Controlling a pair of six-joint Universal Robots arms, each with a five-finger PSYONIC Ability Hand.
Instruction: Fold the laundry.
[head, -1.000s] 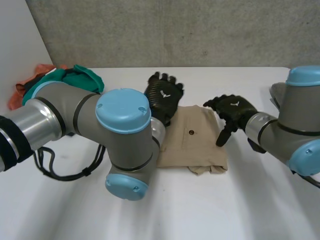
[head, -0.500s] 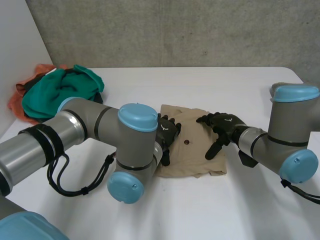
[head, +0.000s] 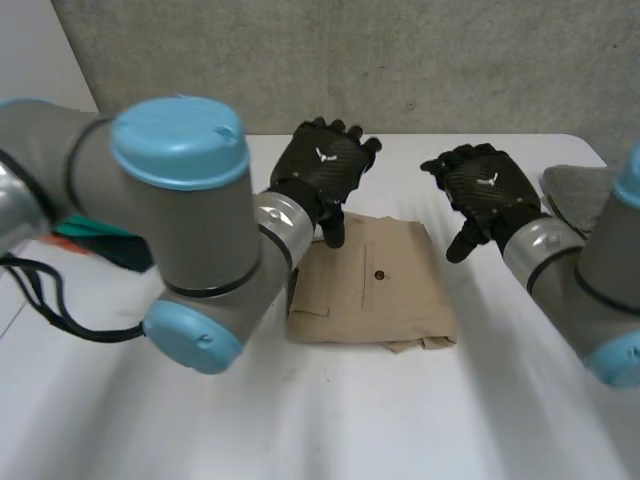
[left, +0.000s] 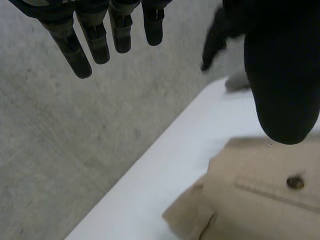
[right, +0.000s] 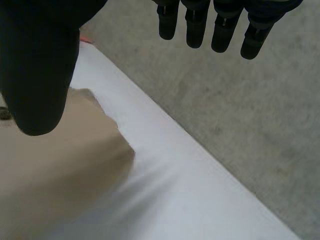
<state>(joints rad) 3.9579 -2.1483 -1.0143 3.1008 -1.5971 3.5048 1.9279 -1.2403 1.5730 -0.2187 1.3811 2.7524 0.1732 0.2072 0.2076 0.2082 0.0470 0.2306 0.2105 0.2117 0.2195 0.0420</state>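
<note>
Head view: left hand (head: 322, 180) and right hand (head: 487, 192) both hovered off the tan garment (head: 370, 290), fingers spread wide, holding nothing; the garment lay folded in a rough square near the middle of the table (head: 400, 420), left hand above its far left corner, right hand just past its far right corner; fold looked about done, so I'd judge the step a release or last tidy; to do it well, lift straight off without dragging the top layer, then press flat the loose bit poking out along the near edge; a green cloth (head: 100, 243) sat behind the left arm, likely next.

Left wrist view: fingers (left: 100, 45) straight, thumb clear above the garment; cloth showed a button (left: 295, 182) by a pocket seam and a small flap sticking out at its corner.

Right wrist view: fingers (right: 195, 25) straight, nothing pinched; the garment's corner looked soft, slightly rumpled, flat on the table.
</note>
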